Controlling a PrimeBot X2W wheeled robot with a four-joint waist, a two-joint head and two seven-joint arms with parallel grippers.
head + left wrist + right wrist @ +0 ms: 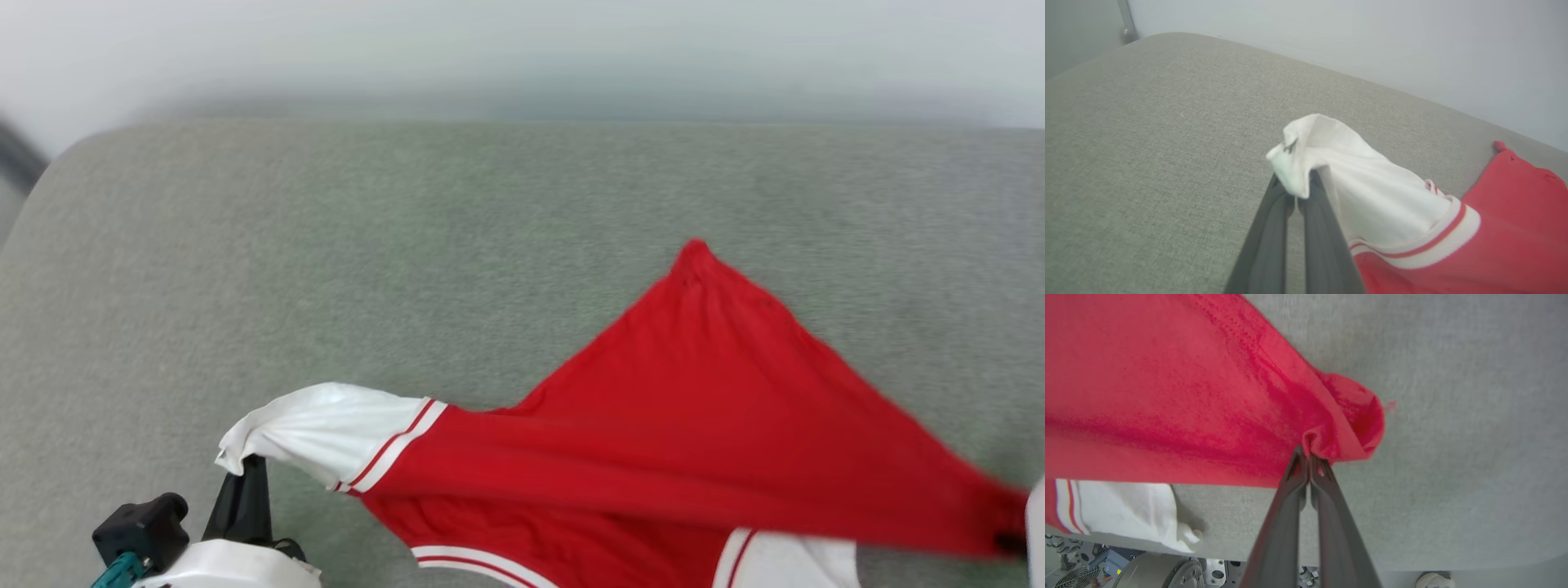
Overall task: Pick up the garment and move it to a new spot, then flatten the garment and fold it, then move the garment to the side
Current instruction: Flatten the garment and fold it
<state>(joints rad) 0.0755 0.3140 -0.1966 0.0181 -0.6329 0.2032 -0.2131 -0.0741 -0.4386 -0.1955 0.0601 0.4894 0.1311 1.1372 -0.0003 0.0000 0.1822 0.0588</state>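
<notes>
The garment (694, 425) is a red jersey with white sleeves and striped trim, stretched across the near part of a grey padded surface. My left gripper (249, 465) at the lower left is shut on the end of a white sleeve (1331, 163), its dark fingers (1274, 228) pinching the cloth. At the right edge of the head view my right gripper (1012, 541) is shut on a red corner of the garment (1331, 428); the right wrist view shows its fingertips (1306, 455) closed on bunched red fabric. A red corner lies pointed toward the far side.
The grey padded surface (408, 245) extends far and left with free room. Its near edge runs along the bottom of the right wrist view, with the robot's base (1147, 571) below. A pale wall (1372, 41) stands behind the surface.
</notes>
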